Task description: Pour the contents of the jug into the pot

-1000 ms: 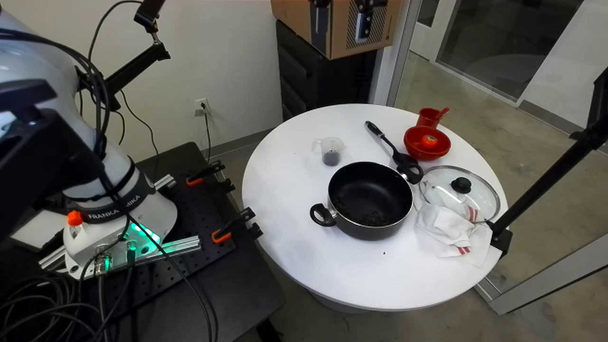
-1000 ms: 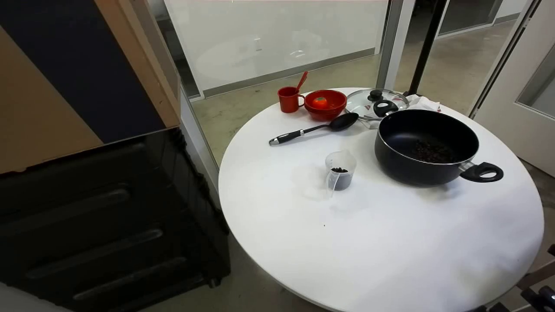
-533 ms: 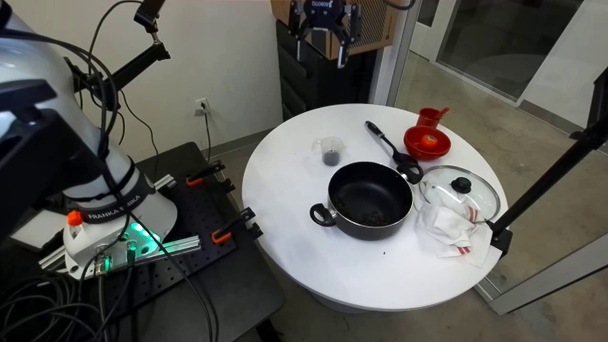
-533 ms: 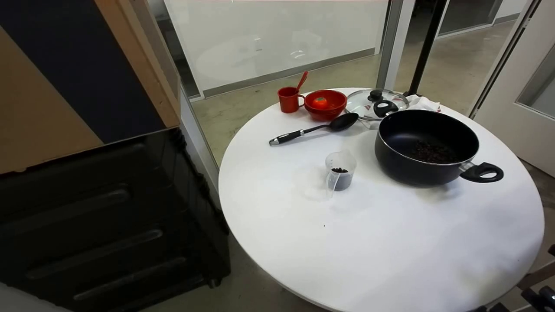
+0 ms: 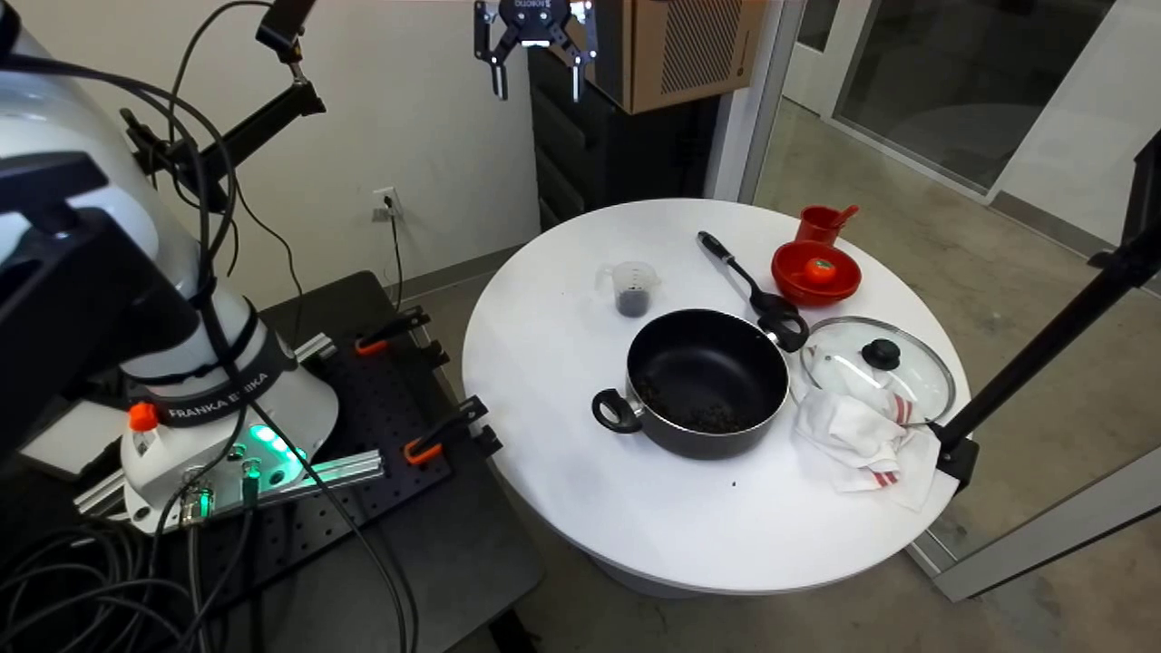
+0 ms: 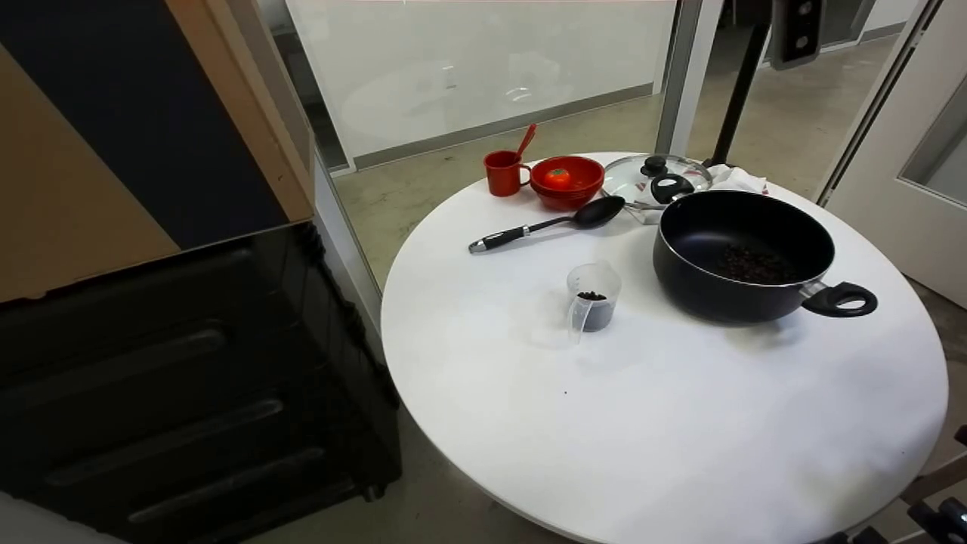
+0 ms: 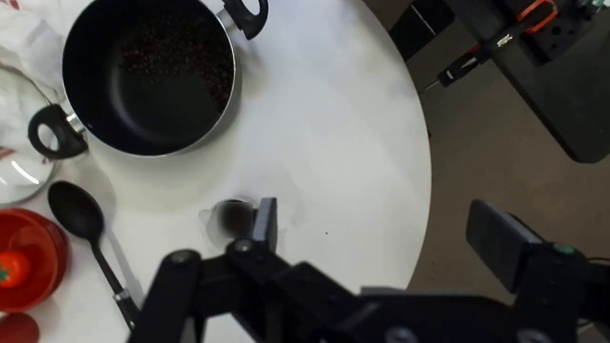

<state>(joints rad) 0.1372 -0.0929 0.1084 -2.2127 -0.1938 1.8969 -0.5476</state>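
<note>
Your gripper (image 5: 539, 89) hangs high, well apart from everything on the table (image 5: 562, 390), its fingers pointing down and spread wide with nothing between them; in the wrist view a finger (image 7: 269, 220) crosses the jug only by line of sight. Judging by contents, your jug (image 5: 633, 282) is the clear measuring one, upright just beside the pot (image 6: 725, 302) and part filled with what look like dark beans (image 6: 591, 296); similar ones lie in the pot, so these are probably meant to join them. The handle faces the arm's side, perhaps to give you an easy grasp, while the spout points toward the spoon (image 7: 99, 251) rather than straight at the pot, so you will likely have to turn it before tipping. The lid (image 5: 880, 354) lies off, overlapping the towel (image 5: 857, 442), presumably to leave the mouth open for you. The red mug (image 6: 502, 174) and bowl (image 6: 566, 199) sit together near the table's edge, apparently out of your way. For writing, the arm's base (image 5: 209, 433) reads FRANKA, then a word broken by a cable and ending in IKA; inverted lettering on your gripper looks like Robotiq. The jug's markings are too small to read.
</note>
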